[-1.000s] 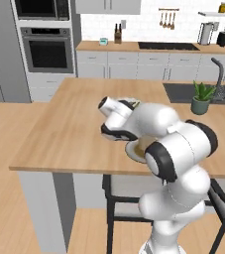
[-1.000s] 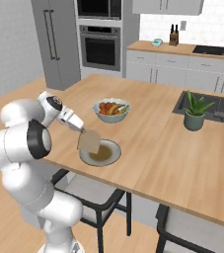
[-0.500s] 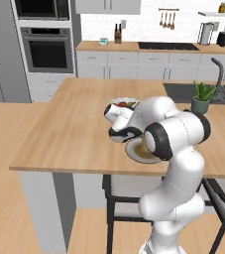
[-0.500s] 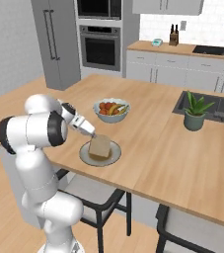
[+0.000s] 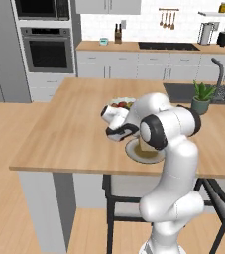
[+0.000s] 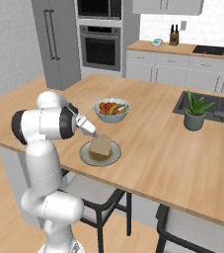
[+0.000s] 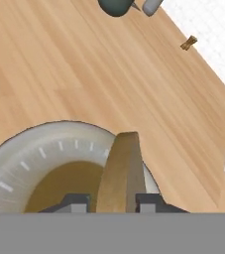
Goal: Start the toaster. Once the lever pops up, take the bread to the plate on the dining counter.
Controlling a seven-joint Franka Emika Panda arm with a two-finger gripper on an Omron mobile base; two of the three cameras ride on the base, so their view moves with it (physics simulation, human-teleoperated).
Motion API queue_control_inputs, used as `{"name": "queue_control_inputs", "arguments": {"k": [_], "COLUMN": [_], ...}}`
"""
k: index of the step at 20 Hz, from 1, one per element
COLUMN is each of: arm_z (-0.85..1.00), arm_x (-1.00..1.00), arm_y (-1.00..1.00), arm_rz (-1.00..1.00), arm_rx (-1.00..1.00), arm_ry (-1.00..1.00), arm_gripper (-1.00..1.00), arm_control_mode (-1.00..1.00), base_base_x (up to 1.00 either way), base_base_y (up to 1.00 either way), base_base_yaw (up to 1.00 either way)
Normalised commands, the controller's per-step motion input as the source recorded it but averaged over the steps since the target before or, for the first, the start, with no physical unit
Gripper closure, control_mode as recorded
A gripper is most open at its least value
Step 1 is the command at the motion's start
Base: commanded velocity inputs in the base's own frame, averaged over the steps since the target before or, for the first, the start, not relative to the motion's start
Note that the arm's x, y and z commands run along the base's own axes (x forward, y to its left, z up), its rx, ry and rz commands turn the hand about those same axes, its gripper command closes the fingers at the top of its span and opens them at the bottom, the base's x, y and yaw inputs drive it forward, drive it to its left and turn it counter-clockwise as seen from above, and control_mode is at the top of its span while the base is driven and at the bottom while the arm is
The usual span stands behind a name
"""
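We are at the last step: setting the bread [image 7: 120, 173] down on the plate [image 7: 15, 158] on the dining counter [image 6: 153, 143]. In the hand view the slice stands on edge between our two fingertips [image 7: 74, 202], which sit close against its faces, so we judge the gripper [image 7: 109, 203] narrow and holding it, though contact itself is hard to confirm. To finish well, we should lower until the bottom edge rests in the plate's well, tip the slice toward flat, then part the jaws just enough and lift straight away, keeping clear of the fruit bowl [image 6: 112, 109] just behind.

The bread is a thin tan slice with a darker crust; in the right base view it [image 6: 100, 146] leans over the plate's [image 6: 112, 157] middle.
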Motion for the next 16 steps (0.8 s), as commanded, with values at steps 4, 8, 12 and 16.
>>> {"name": "queue_control_inputs", "arguments": {"k": [4,8,12,16], "arm_z": [-0.03,0.00,0.13,0.23], "arm_x": [-0.35,-0.42,-0.37,-0.08], "arm_y": [-0.14,-0.04,-0.18,-0.03], "arm_rz": [0.01,0.09,0.15,0.17], "arm_rx": [0.15,0.22,0.37,0.39], "arm_ry": [-0.02,0.00,0.02,0.05], "arm_gripper": [-1.00,-1.00,-1.00,-1.00], "arm_control_mode": [-1.00,-1.00,-1.00,-1.00], "base_base_x": [0.00,0.00,0.00,0.00], "base_base_y": [0.00,0.00,0.00,0.00], "base_base_yaw": [0.00,0.00,0.00,0.00]}}
